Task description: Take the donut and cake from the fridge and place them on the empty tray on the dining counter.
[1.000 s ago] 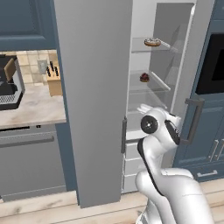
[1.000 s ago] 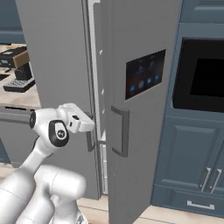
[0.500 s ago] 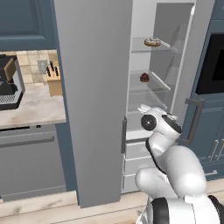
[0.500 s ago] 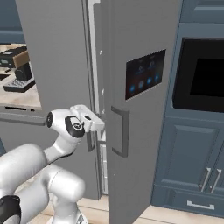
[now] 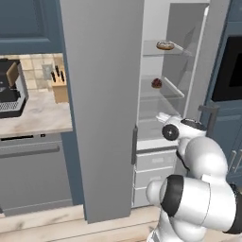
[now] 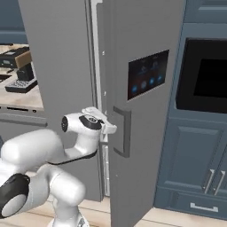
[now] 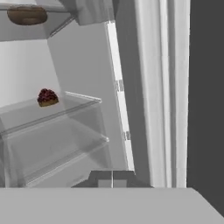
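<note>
Fridge (image 5: pixel 189 28) door stands open, and the gripper (image 7: pixel 112 180) sits low at six o'clock in the hand view, fingers pressed together, holding nothing. Cake (image 7: pixel 47 97) on the middle glass shelf at ten o'clock, donut (image 7: pixel 27 15) on the shelf above, near eleven.

A tall grey fridge (image 6: pixel 66 66) fills the left and centre of the frame, its right door (image 6: pixel 146 111) swung partly open and carrying a dark touch panel (image 6: pixel 148 74) and a vertical bar handle (image 6: pixel 123 131). At lower left the white arm reaches up, its gripper (image 6: pixel 111 127) at centre frame in the gap between the doors, just left of that handle, with fingers together. A dark oven (image 6: pixel 203 76) sits in blue-grey cabinets (image 6: pixel 195 164) at right, and a coffee machine (image 6: pixel 20 71) stands on a counter (image 6: pixel 17 95) at the left edge.
</note>
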